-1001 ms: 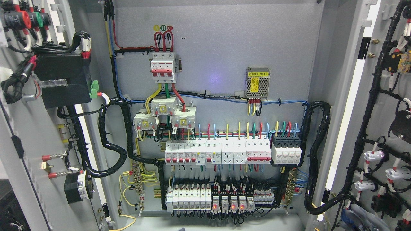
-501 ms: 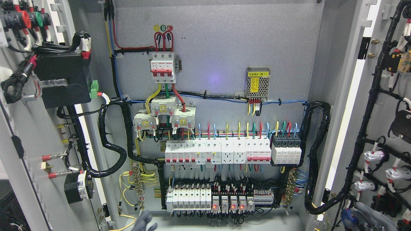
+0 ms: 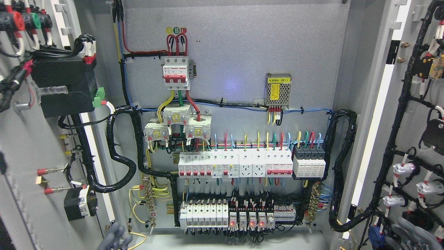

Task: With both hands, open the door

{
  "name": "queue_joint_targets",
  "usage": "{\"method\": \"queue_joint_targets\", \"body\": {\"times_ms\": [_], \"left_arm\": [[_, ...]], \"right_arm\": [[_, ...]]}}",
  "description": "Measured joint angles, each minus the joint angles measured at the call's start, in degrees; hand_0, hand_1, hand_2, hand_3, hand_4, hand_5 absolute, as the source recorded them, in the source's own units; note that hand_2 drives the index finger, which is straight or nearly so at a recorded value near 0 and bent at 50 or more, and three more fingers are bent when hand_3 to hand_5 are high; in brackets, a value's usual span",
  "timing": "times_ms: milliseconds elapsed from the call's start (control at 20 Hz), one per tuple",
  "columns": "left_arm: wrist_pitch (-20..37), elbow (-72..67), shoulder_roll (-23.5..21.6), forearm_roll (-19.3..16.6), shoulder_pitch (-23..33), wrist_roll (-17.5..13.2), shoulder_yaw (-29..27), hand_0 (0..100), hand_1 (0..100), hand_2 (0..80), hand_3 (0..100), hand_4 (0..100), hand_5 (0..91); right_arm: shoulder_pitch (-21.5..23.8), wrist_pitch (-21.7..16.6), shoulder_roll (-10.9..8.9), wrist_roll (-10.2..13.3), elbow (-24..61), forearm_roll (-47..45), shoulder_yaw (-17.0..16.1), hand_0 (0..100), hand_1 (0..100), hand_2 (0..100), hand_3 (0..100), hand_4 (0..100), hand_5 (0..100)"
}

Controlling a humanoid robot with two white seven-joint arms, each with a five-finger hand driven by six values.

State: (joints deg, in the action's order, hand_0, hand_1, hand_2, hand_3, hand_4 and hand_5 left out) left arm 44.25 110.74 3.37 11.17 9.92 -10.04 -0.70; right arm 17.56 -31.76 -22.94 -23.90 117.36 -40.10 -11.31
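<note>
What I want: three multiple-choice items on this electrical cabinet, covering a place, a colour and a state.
1. Where is the perforated metal power supply with the yellow label? A cabinet floor; B upper right of the grey back panel; C outside the cabinet.
2. What colour is the switch bar on the top white breaker? A blue; B red; C green.
3. How do the cabinet doors stand? A both shut; B one open; C both open.

Key: B, it is mounted on the panel; B, the bar is red; C, left door and right door show their wired insides.

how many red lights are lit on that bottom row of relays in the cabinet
3 red lights, side by side low on the bottom row: left one, middle one, right one. Wiring hangs over this row, so another could be hidden.
</note>
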Motion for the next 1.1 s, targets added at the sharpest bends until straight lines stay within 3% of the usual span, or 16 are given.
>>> {"method": "queue_joint_targets", "body": {"times_ms": [651,1101], "left_arm": [[0.0,-0.9,-1.5,3.6,0.1,0.0,-9.0,12,56,0.0,0,0,0.0],[0.0,-4.8,-4.9,9.4,-0.5,0.0,-16.2,12,56,0.0,0,0,0.0]], "right_arm": [[2.0,0.6,0.26,0.0,-2.2,-5.6,-5.8,6,14,0,0,0,0],[3.9,0.6,1.09,0.0,-2.6,-6.2,-8.6,6,14,0,0,0,0]]}}
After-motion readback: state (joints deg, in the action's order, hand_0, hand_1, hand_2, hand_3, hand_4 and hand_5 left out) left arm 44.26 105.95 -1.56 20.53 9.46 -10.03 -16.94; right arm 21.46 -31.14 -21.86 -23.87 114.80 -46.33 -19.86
